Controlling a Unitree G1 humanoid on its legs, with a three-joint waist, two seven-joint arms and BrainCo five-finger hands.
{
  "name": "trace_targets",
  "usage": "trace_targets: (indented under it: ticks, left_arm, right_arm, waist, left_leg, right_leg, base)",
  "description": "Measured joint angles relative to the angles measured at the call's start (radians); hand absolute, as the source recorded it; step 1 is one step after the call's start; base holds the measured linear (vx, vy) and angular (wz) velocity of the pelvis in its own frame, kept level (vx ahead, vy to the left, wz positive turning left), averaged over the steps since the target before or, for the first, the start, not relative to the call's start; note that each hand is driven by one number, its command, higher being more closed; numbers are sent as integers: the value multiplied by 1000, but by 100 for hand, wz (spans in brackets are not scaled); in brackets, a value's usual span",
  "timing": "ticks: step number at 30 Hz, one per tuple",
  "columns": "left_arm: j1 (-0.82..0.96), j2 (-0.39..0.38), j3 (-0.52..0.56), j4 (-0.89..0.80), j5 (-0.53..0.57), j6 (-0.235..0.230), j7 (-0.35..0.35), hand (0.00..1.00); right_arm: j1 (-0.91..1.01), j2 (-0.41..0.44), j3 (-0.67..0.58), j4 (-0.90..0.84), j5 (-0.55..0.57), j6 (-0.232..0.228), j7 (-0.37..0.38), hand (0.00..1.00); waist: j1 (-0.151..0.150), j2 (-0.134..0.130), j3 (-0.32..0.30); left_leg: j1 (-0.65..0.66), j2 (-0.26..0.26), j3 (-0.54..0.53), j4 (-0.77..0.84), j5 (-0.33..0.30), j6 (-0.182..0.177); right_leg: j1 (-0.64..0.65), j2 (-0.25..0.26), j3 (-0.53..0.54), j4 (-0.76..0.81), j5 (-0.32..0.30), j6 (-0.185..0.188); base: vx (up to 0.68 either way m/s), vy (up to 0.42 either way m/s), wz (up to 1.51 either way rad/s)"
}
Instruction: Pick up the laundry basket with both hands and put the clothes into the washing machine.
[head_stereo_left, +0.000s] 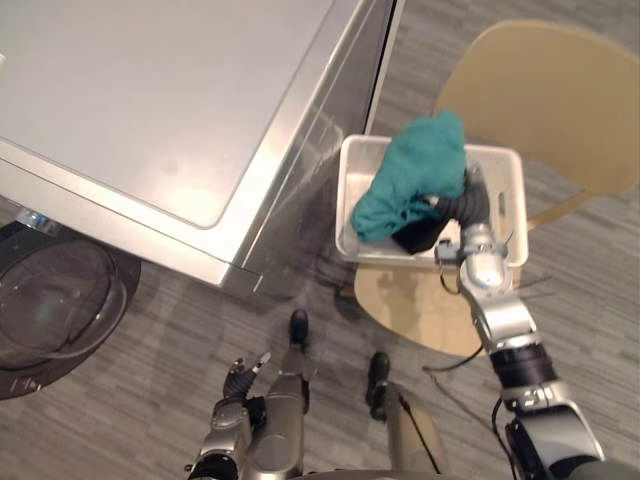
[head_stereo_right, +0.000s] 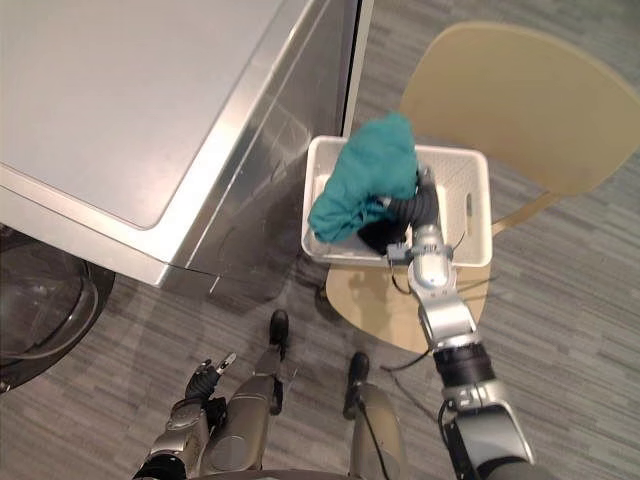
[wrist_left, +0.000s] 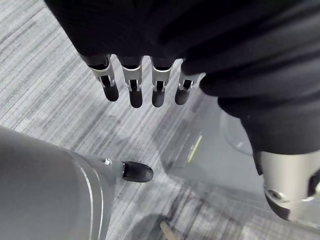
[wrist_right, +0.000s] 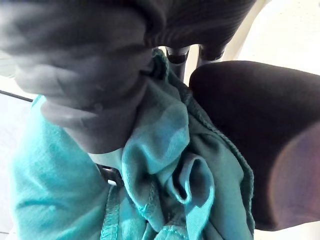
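Observation:
A white laundry basket (head_stereo_left: 503, 157) stands on a wooden chair to my right. A teal cloth (head_stereo_left: 410, 175) rises bunched above its rim, with a black garment (head_stereo_left: 417, 239) under it. My right hand (head_stereo_left: 457, 206) reaches into the basket from the near side. In the right wrist view the teal cloth (wrist_right: 165, 165) is pinched between thumb and fingers, and the black garment (wrist_right: 240, 135) lies beside it. My left hand (head_stereo_left: 240, 378) hangs low near the floor with relaxed fingers (wrist_left: 132, 82), holding nothing.
The silver washing machine (head_stereo_left: 150, 100) fills the upper left, its side close to the basket. Its round glass door (head_stereo_left: 50, 300) swings open at the lower left. The light wooden chair (head_stereo_left: 550, 90) has its back behind the basket. Grey plank floor lies all around.

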Motion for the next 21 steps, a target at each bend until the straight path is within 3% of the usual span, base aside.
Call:
trace_targets:
  ticks: [9, 21]
  left_arm:
    - [67, 19, 32, 12, 23, 21, -10, 0]
    - [93, 19, 31, 20, 22, 21, -19, 0]
  right_arm:
    - [50, 37, -74, 76, -29, 8, 16, 100]
    - [-2, 59, -156, 267, 25, 17, -55, 100]
  waist:
    - [0, 25, -69]
    - [2, 33, -66]
  left_leg:
    - [67, -4, 20, -1, -23, 5]
    - [55, -19, 17, -3, -22, 12]
  right_leg:
    - [106, 1, 3, -121, 48, 10]
    - [120, -1, 0, -173, 75, 18]
  base:
    - [37, 7, -5]
    - [1, 0, 0]
